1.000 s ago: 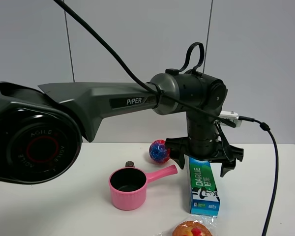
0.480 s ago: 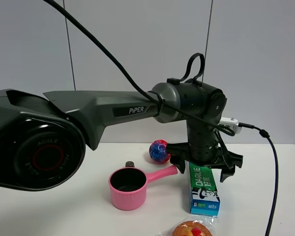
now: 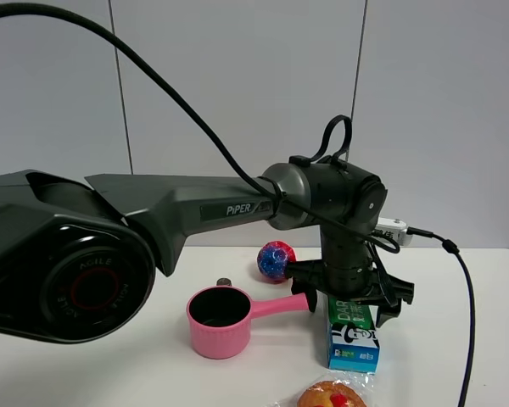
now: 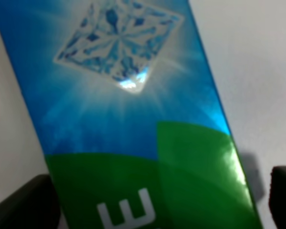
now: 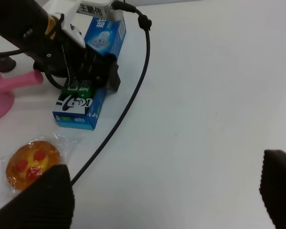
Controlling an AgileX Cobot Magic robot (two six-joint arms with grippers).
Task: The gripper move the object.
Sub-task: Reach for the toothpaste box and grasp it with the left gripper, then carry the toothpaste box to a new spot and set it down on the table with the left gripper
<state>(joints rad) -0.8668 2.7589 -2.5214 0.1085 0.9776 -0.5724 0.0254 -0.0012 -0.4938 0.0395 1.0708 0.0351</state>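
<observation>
Down it has come: a second ago the left gripper point(image 3: 349, 302) hung higher over the toothpaste box point(image 3: 353, 343), and now the arm has sunk, so its prongs sit lower around the box's far end. The box itself has not shifted on the worktop point(image 3: 153, 377).

From where I stand, the box lies flat with its length running from the front edge toward the back, right of the middle and closer to the front. The claw straddles its far half, jaws spread wider than the carton, one black prong on each side. The wrist view confirms it: the blue and green face of the box point(image 4: 128, 119) fills the space between the fingers point(image 4: 24, 205), and pale worktop shows between the box and the far finger, so nothing is clamped.

The pink saucepan point(image 3: 220, 320) stands left of the box, its handle pointing at the claw. The blue-red ball point(image 3: 276, 259) rests behind it, nearer the back edge. A wrapped bun point(image 3: 331, 395) lies at the front edge, just in front of the box's near end. A black cable point(image 3: 472, 322) droops from the wrist down toward the front edge on the right.

The right gripper point(image 5: 157, 195) hovers well off to the side, its dark fingers point(image 5: 35, 202) far apart with only bare worktop between them.
</observation>
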